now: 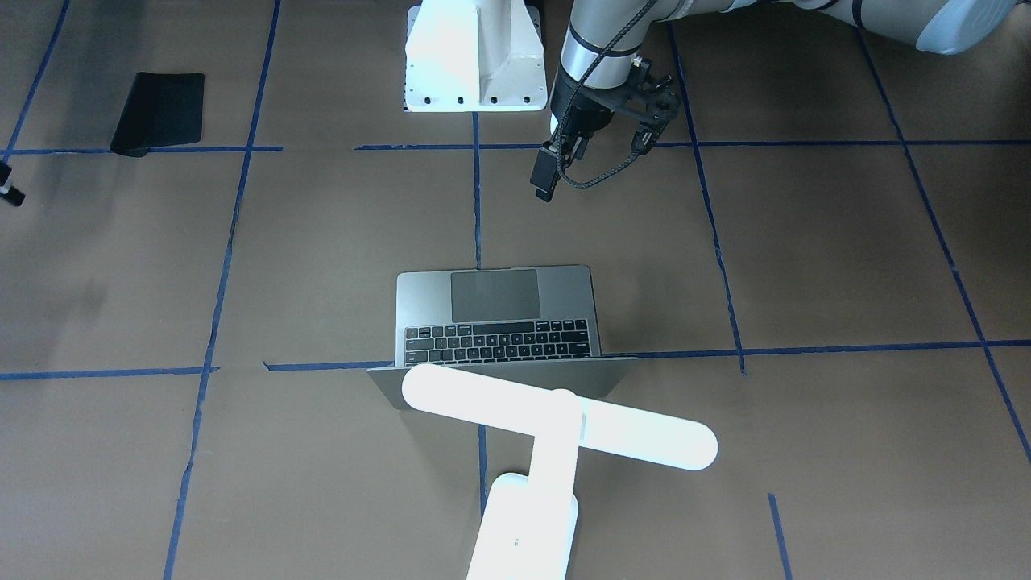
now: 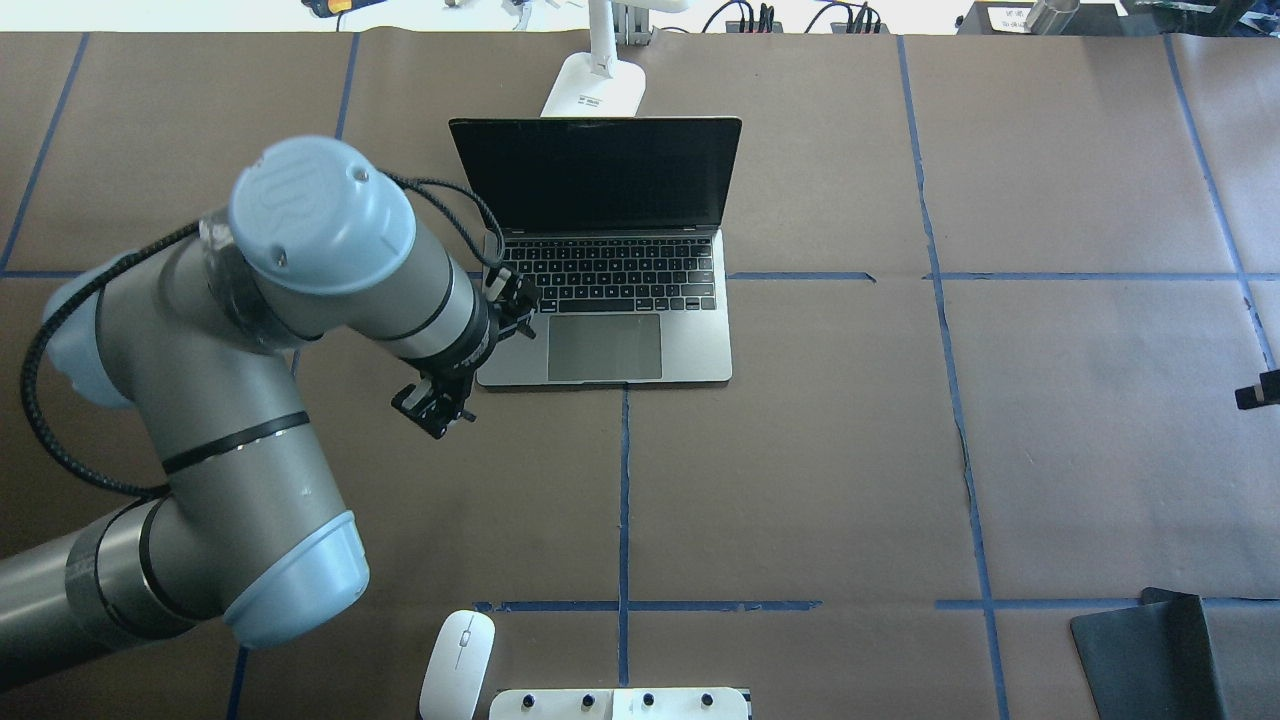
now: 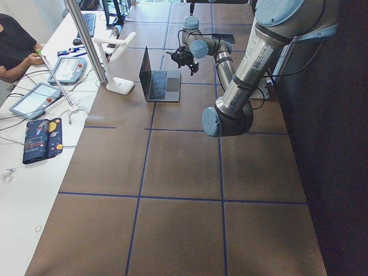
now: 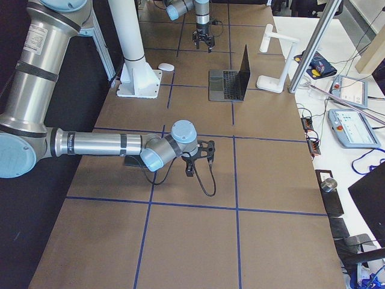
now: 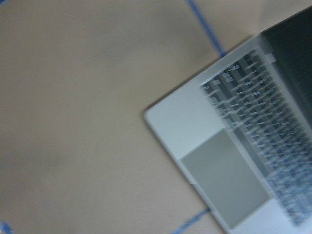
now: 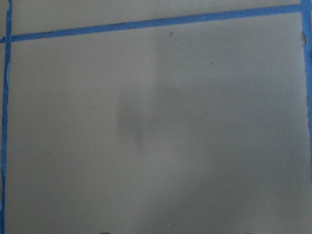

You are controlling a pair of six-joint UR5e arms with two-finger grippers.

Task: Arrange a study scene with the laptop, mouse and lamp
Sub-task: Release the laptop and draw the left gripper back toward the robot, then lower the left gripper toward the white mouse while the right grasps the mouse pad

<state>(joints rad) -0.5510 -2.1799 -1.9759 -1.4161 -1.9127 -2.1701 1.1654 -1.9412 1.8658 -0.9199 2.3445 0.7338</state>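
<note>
**Left gripper (image 1: 545,179) hangs near laptop (image 1: 499,314); mouse (image 2: 457,662) sits by pedestal (image 1: 475,56)**

Front view: left gripper is off the table (image 1: 846,266), between pedestal and laptop. Its fingers are well apart, so it is wide open. Laptop is open with the keyboard toward the robot. Lamp (image 1: 556,419) stands behind the lid, its bar head crossing above the lid's top edge. Black mouse pad (image 1: 159,111) lies on the robot's right, well apart from the laptop. Right gripper (image 1: 8,192) is only a sliver at the edge, so its state cannot be told.

Overhead: left wrist is over the laptop's front-left corner. Mouse lies just beside the pedestal, well apart from the laptop. Lamp base is just behind the lid.

Left side view: left gripper is above the table, near the laptop's front edge.

Right side view: right gripper is low over the table, well apart from the laptop.

Left wrist: blurred; shows the laptop's corner, trackpad and keys.

Right wrist: brown table with blue tape lines (image 6: 161,22).
</note>
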